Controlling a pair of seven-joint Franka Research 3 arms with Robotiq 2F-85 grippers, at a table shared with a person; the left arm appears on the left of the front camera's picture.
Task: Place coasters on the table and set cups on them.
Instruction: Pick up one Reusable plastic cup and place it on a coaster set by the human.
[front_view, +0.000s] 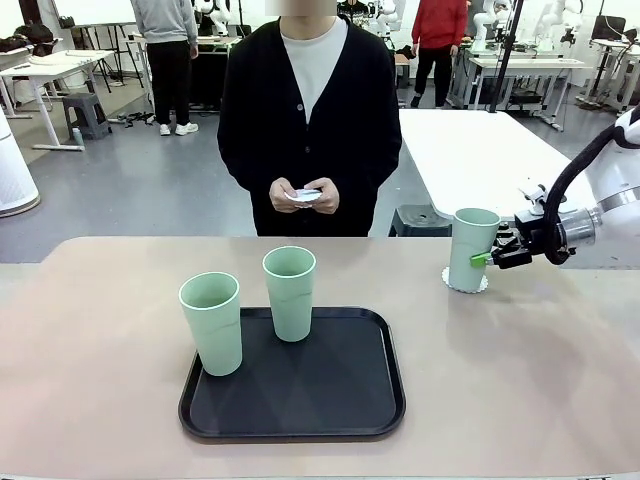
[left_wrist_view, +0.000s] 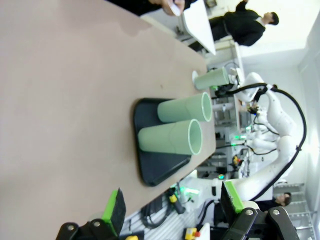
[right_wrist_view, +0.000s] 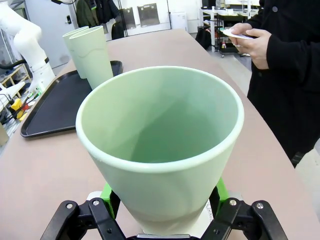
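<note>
Facing the tray (front_view: 340, 400) from its left side, the left gripper (left_wrist_view: 172, 205) is being held with its jaws wide apart, its green pads (left_wrist_view: 115, 210) gripping no object. The beige table (front_view: 100, 330) is being used to carry the black tray, which is lying near the middle of the robot's side. Two mint-green cups are being kept upright on that tray: the left cup (front_view: 212, 322) is standing at its left edge, and the middle cup (front_view: 290, 292) is standing just right of it, nearer the tray's far rim. The two are standing close together but apart.

Behind the table's far edge, thin white coasters (front_view: 306, 195) are being held between the person's hands (front_view: 285, 195) at waist height.

Farther right, well apart from the tray, the right-hand cup (front_view: 472, 248) is being held upright on a white scalloped coaster (front_view: 480, 286) lying flat on the table. The right gripper (front_view: 478, 257) is being kept closed around this cup's lower half, with a green pad lying against each side of the cup's wall.
</note>
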